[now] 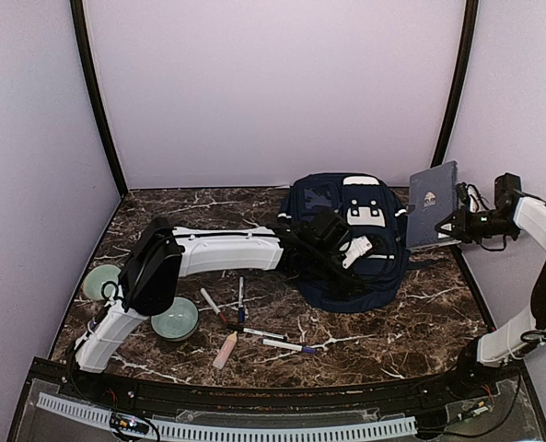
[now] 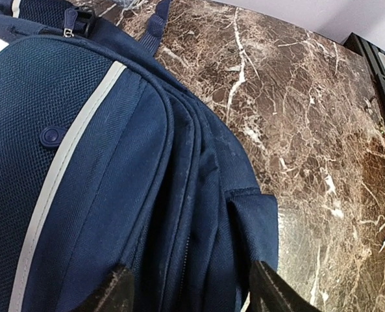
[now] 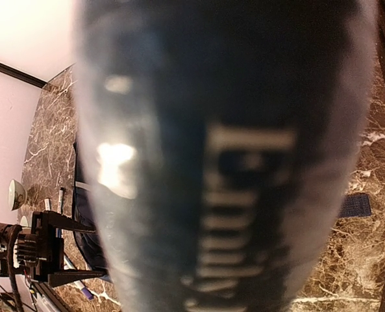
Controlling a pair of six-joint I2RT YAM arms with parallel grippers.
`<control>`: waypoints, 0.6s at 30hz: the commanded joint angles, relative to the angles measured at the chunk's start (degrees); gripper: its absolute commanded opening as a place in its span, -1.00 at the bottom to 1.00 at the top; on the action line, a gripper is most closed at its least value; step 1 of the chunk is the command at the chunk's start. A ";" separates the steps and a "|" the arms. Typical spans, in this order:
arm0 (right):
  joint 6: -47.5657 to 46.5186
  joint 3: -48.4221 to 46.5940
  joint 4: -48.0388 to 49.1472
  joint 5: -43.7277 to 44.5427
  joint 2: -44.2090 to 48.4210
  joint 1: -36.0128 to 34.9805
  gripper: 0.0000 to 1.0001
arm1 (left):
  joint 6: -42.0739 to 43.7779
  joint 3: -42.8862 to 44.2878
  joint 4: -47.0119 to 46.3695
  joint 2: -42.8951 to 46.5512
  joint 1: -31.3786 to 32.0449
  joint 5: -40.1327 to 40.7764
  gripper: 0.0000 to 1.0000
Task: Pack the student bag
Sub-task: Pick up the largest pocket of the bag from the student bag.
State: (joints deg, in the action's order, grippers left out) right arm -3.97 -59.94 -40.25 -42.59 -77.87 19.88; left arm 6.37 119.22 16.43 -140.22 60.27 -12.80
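The student bag (image 1: pixel 346 241) lies flat in the middle of the marble table, navy blue with white patches. In the left wrist view its navy side and grey stripe (image 2: pixel 82 195) fill the left. My left gripper (image 2: pixel 191 292) is open, its two dark fingertips (image 2: pixel 114 291) straddling the bag's zipper folds; in the top view the left gripper (image 1: pixel 339 241) rests on the bag. My right gripper (image 1: pixel 455 221) is shut on a flat navy-blue book (image 1: pixel 432 204), held upright off the table to the bag's right. The book (image 3: pixel 218 162) is a blur that hides the right fingers.
Several pens and markers (image 1: pixel 240 306) lie in front of the bag, with a peach tube (image 1: pixel 225 350). A teal bowl (image 1: pixel 175 320) and a pale dish (image 1: pixel 98 279) sit by the left arm. Bare marble (image 2: pixel 309 130) shows beside the bag.
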 commanded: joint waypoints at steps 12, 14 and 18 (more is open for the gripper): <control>-0.96 -1.00 5.71 -3.17 2.63 0.03 -1.00 | 6.18 -2.61 0.23 1.46 -0.07 3.57 -0.13; -1.12 -1.21 5.56 -2.96 3.18 -0.01 -1.00 | 6.24 -2.51 0.01 1.37 -0.07 4.46 -0.14; -1.22 -1.94 4.81 -3.11 3.29 -0.02 -1.00 | 6.72 -1.16 0.73 1.34 -0.07 5.35 -0.32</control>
State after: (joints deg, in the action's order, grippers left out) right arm -3.88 -59.72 -40.34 -42.28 -77.32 19.88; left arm 11.90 117.23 15.99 -140.44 60.51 -10.41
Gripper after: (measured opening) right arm 0.196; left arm 0.365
